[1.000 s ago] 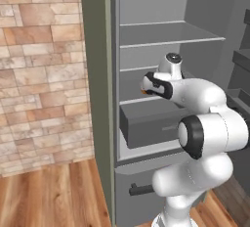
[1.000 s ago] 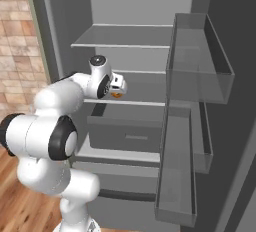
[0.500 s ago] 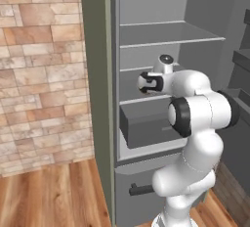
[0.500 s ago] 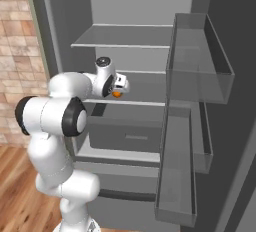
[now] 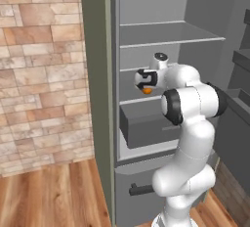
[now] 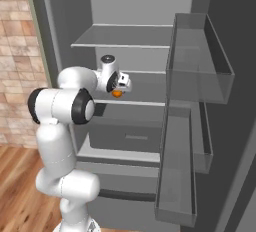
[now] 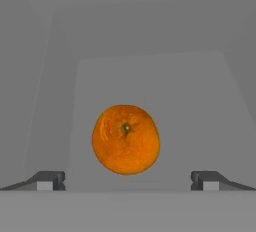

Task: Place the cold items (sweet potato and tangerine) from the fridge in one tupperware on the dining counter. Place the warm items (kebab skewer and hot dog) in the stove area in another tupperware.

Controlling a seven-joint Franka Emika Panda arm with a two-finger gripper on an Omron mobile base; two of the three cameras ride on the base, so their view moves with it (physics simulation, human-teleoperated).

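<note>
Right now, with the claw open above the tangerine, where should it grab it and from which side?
Grip the tangerine across its widest middle, coming straight down on it from above. It is a round ball sitting alone on the shelf, centred between the open claw's tips, so opposite sides are free for them to close on.

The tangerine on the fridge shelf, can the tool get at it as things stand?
Probably yes. The tool is open and the tangerine sits centred just beyond its tips, with bare fridge shelf around it and nothing between them.
</note>
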